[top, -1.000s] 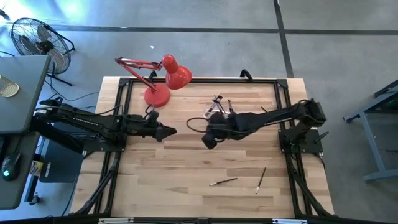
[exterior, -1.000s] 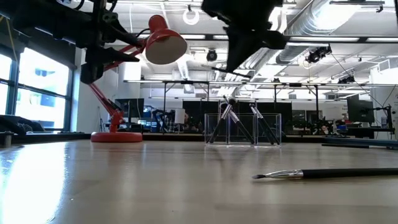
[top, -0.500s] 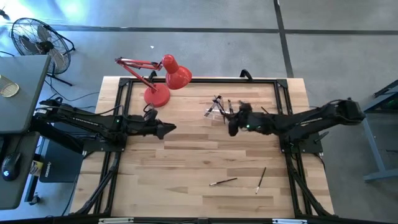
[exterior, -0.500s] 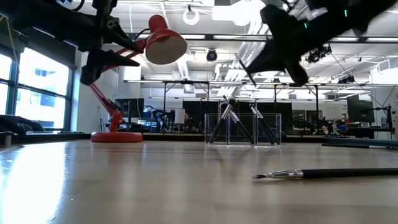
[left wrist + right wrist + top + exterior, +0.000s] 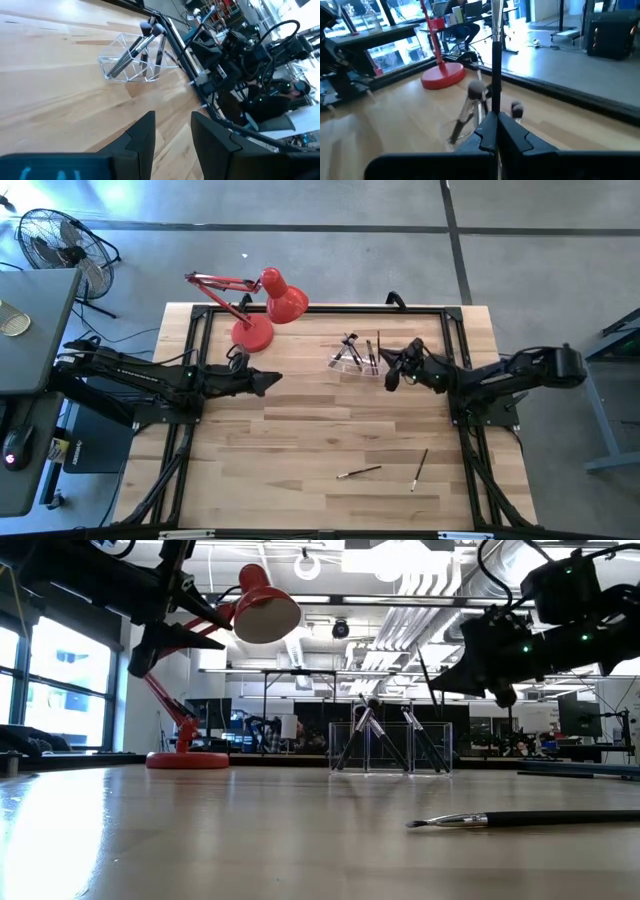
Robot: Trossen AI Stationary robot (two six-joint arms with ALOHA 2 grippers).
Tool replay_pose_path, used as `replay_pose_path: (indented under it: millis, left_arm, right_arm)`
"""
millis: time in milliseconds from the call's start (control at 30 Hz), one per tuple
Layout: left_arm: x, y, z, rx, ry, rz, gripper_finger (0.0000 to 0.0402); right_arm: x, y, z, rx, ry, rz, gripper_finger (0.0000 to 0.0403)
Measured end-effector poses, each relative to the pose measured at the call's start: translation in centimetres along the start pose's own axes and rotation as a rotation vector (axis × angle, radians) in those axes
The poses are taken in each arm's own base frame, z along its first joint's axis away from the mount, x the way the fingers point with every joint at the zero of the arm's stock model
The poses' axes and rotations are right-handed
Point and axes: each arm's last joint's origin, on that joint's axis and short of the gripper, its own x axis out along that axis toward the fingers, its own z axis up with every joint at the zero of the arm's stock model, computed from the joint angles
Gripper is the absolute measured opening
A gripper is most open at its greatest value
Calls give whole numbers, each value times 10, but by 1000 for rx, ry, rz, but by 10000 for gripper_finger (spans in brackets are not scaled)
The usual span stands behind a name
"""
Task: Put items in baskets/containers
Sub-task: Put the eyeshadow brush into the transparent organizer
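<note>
The clear plastic holder [image 5: 352, 358] stands far of the table's middle with several brushes leaning in it; the low view [image 5: 390, 747] and the left wrist view [image 5: 132, 62] show it too. My right gripper [image 5: 389, 373] hovers just right of the holder, shut on a thin black-handled brush [image 5: 494, 65]. Two more brushes [image 5: 358, 472] [image 5: 419, 467] lie flat near the front edge. My left gripper [image 5: 172, 137] hangs open and empty over the table's left part [image 5: 268, 381], pointing toward the holder. My right gripper pinches the brush's black handle [image 5: 494, 107] between its two fingertips. The fingers lie nearly level, coming from the table's right. The brush rises from them across the fingers, silver ferrule [image 5: 495, 15] uppermost, clear of the table. The handle below the fingers is hidden.
A red desk lamp [image 5: 262, 305] stands at the far left of the table, its shade [image 5: 265, 612] raised near my left arm. A black frame [image 5: 320, 310] runs along the table's edges. Bare wood lies between the holder and the two loose brushes.
My right gripper has swung from the table's middle toward the right and far edge, ending beside the holder. It has come lower and tipped from pointing down to nearly level. My left gripper has stayed in place, its tip turning slightly toward the far edge.
</note>
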Motion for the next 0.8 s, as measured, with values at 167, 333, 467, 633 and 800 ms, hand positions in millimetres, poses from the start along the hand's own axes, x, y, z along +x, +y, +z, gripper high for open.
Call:
replay_pose_path:
  millis: [167,333,467,633,800]
  left_arm:
    - [0,0,1,-18,-24,12,124]
    - [0,1,1,-20,-48,24,124]
    - [0,1,1,-20,-49,24,124]
    - [0,0,2,-25,-52,17,124]
    - [0,-2,3,-33,-61,1,124]
  right_arm:
    - [5,-9,0,-50,51,48,0]
    - [7,-16,-2,-70,107,76,0]
    - [7,-18,-4,-76,131,88,1]
    - [7,-19,-9,-67,177,75,3]
    - [7,-19,-9,-44,187,78,29]
